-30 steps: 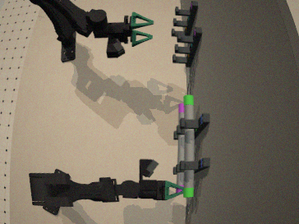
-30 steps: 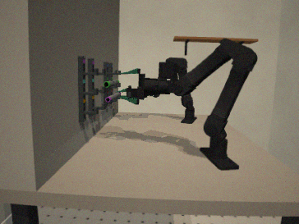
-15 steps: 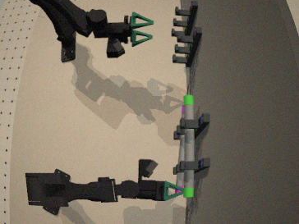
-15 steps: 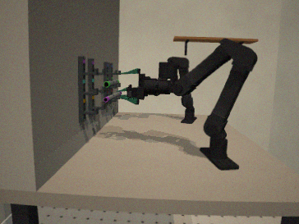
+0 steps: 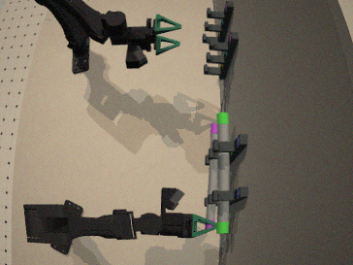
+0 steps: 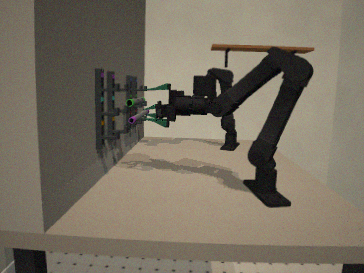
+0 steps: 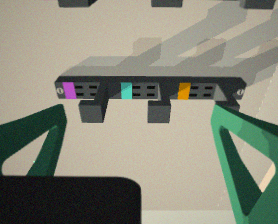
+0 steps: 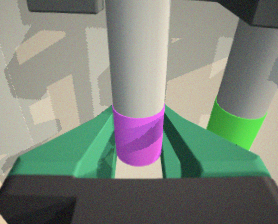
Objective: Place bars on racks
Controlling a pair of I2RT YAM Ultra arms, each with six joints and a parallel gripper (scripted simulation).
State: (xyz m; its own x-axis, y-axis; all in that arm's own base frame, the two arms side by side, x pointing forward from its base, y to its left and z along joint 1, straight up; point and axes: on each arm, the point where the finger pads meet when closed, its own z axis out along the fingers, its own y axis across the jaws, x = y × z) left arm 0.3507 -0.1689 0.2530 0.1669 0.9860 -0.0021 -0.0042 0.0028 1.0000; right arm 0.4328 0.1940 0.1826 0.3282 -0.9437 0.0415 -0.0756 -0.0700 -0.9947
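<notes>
Top view: at the lower middle, the right claw (image 5: 214, 226) (image 8: 138, 112) pinches one end of the pink-tipped bar (image 5: 212, 176) (image 6: 138, 117) (image 8: 139, 60) by the lower-right rack (image 5: 239, 195); it looks stiff and slippery, so gripping mid-bar might tip less.

The top view is looking steeply down on both arms; the exterior is facing along the wall sideways, farther off; wrist views are peering closely past each claw.

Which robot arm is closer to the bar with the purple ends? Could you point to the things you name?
The right one. Its gripper (image 5: 216, 226) (image 8: 139, 112) is shut on one end of that bar (image 5: 212, 173) (image 8: 138, 55); the left gripper (image 5: 180, 35) hangs open, well off its other end.
</notes>
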